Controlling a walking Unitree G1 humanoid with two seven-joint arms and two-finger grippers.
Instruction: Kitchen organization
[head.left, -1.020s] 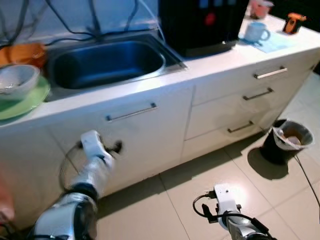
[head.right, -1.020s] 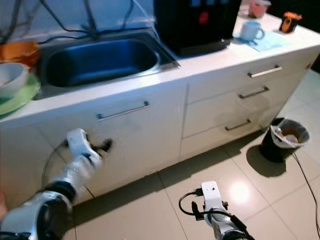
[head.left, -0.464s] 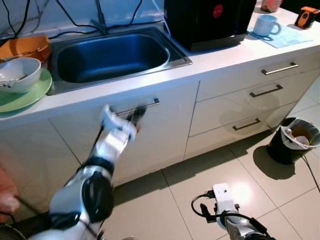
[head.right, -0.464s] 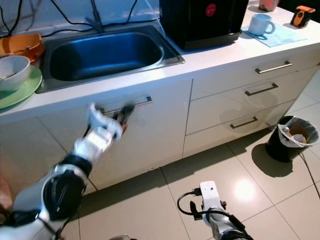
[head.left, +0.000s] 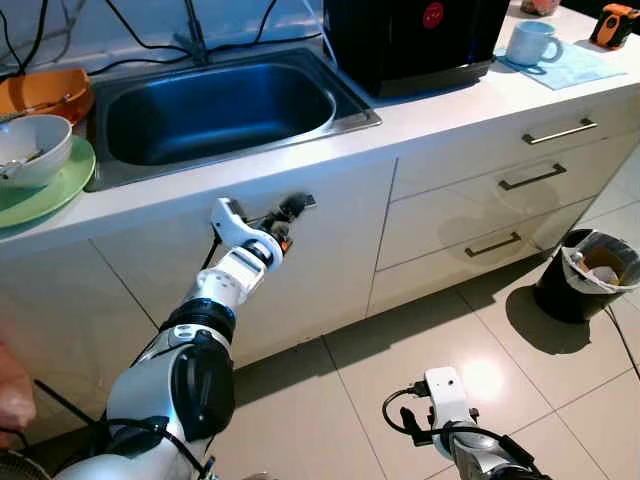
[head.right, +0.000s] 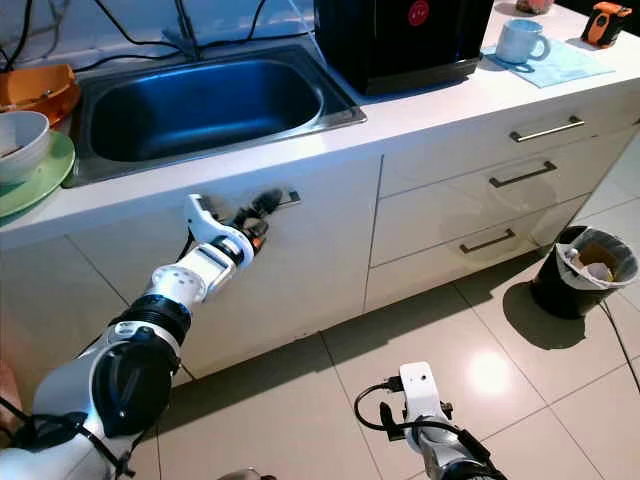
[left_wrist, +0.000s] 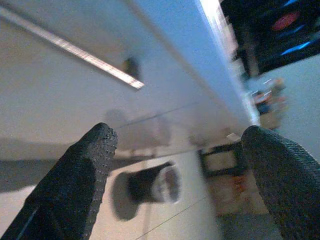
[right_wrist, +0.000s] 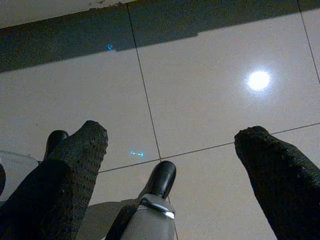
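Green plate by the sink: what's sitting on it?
A white bowl sits on the green plate. Something lies in the bowl, too small to identify. The plate under the bowl is covered.

White worktop (head.left: 440, 105), white cabinet fronts (head.left: 330, 270) with silver bar handles (head.left: 555, 131). Sink (head.left: 220, 105) steel, reads dark blue inside. Black appliance (head.left: 415, 40) with a red dot. Pale blue mug (head.left: 528, 42) on a light blue mat (head.left: 570, 68). White bowl (head.left: 32, 150) on green plate (head.left: 45, 195), orange bowl (head.left: 45, 93) behind. Black bin (head.left: 585, 290) with white liner. Beige floor tiles (head.left: 380, 380). Fingers (left_wrist: 80, 185) black, dotted texture.
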